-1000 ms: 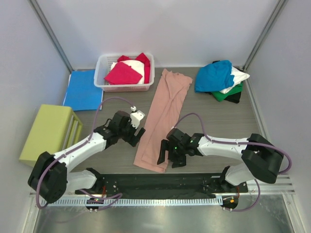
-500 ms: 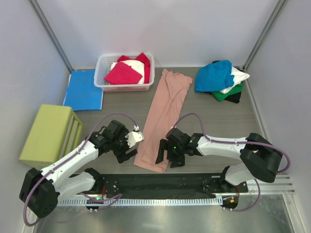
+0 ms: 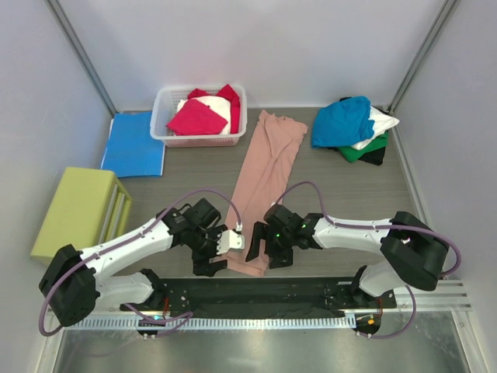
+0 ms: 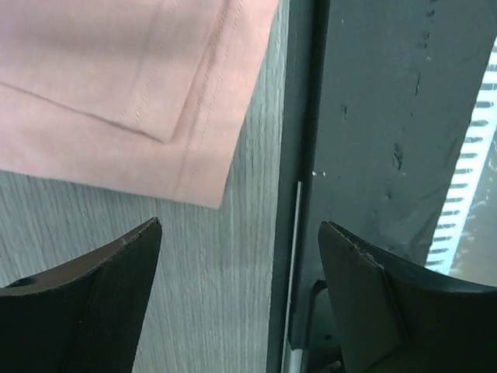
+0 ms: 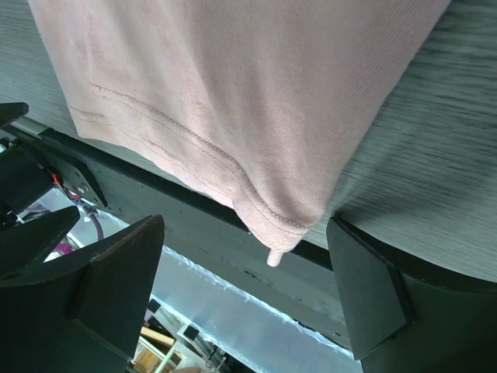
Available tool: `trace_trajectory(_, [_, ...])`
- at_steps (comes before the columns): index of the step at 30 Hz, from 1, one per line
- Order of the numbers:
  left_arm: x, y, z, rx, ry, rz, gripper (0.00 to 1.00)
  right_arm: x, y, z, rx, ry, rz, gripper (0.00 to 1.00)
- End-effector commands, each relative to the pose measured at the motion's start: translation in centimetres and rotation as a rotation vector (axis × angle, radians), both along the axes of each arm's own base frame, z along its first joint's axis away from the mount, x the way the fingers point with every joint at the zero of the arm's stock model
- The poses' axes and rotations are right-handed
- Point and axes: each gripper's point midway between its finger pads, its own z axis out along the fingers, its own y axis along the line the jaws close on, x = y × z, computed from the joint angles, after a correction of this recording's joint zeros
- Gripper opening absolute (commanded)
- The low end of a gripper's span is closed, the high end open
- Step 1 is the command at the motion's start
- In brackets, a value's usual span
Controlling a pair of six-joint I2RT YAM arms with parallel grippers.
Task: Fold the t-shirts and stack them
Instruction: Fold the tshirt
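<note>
Grey wood-grain tabletop [image 3: 349, 194]: at lower centre the left gripper [image 3: 224, 250] and right gripper [image 3: 262, 252] both gape wide, empty, flanking the near hem of a dusty-pink cloth t-shirt [image 3: 264, 171], folded lengthwise only. Upper right, a teal-blue-topped pile of tees [image 3: 342, 120]; upper left, a white plastic basket [image 3: 160, 116] holds magenta and white tees [image 3: 196, 118] unfolded.

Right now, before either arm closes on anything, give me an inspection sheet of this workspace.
Surface: grey wood-grain table.
Job's things: pink t-shirt lies folded in a long strip mid-table; teal, white, green and black shirts piled far right; magenta and white shirts in the basket.
Clutter: blue folder and yellow-green box at left.
Grippers: left gripper and right gripper both open, empty, at the strip's near corners.
Cables: a purple cable loops above each arm.
Surroundings: pale walls on three sides; black rail at near edge.
</note>
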Motion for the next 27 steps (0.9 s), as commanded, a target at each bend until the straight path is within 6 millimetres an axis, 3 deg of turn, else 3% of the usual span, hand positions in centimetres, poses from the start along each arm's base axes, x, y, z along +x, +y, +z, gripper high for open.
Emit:
trace_trajectory(1, [1.7, -2.2, 0.3, -0.071, -0.063, 0.031, 0.81, 0.6, -1.3, -1.9, -0.072, -0.014, -0.036, 0.91])
trace_trajectory(4, [2.9, -2.8, -0.3, -0.068, -0.087, 0.07, 0.69, 0.7, -1.2, -1.7, -0.066, -0.013, -0.042, 0.88])
trace_trajectory(7, [3.9, -3.5, -0.7, -0.073, -0.096, 0.099, 0.43, 0.6, -1.2, -1.6, -0.062, -0.008, -0.044, 0.83])
trace_trajectory(8, [4.0, -3.7, -0.9, -0.07, -0.095, 0.107, 0.26, 0.5, -1.3, -1.4, -0.059, -0.005, -0.047, 0.81])
trace_trajectory(9, [4.1, -3.7, -1.4, -0.049, -0.079, 0.109, 0.21, 0.5, -1.3, -1.3, -0.059, -0.005, -0.047, 0.8])
trace_trajectory(12, [4.1, -3.7, -1.3, -0.021, -0.055, 0.117, 0.26, 0.4, -1.5, -1.0, -0.057, -0.008, -0.052, 0.8])
trace_trajectory(13, [3.4, -3.4, -1.1, -0.005, -0.017, 0.119, 0.39, 0.4, -1.6, -0.9, -0.054, -0.009, -0.054, 0.8])
trace_trajectory(15, [3.0, -3.9, 0.6, -0.005, 0.035, 0.145, 0.5, 0.3, -1.8, -0.8, -0.053, -0.01, -0.056, 0.8])
trace_trajectory(17, [4.3, -5.2, 2.5, -0.029, 0.029, 0.219, 0.54, 0.3, -1.9, -0.8, -0.056, -0.009, -0.057, 0.8])
trace_trajectory(19, [4.5, -6.1, 3.6, -0.037, 0.077, 0.304, 0.49, 0.3, -2.0, -1.0, -0.06, -0.006, -0.057, 0.8])
trace_trajectory(21, [6.9, -6.9, 4.3, -0.044, 0.032, 0.49, 0.34, 0.3, -2.0, -1.1, -0.062, -0.005, -0.052, 0.8])
trace_trajectory(22, [7.9, -6.9, 4.7, -0.05, -0.004, 0.557, 0.18, 0.2, -2.0, -1.1, -0.061, -0.003, -0.049, 0.81])
trace_trajectory(23, [10.2, -5.8, 4.8, -0.025, -0.102, 0.694, 0.17, 0.2, -1.9, -1.0, -0.059, -0.004, -0.049, 0.82])
trace_trajectory(24, [11.3, -5.8, 5.3, -0.046, -0.138, 0.779, 0.22, 0.1, -2.0, -1.0, -0.059, -0.004, -0.047, 0.83])
trace_trajectory(26, [11.8, -5.1, 5.7, -0.045, -0.149, 0.902, 0.73, 0.1, -2.1, -0.8, -0.055, -0.012, -0.046, 0.85])
trace_trajectory(27, [11.3, -4.7, 5.5, -0.022, -0.131, 0.915, 0.87, 0.0, -2.3, -0.9, -0.06, -0.008, -0.048, 0.86])
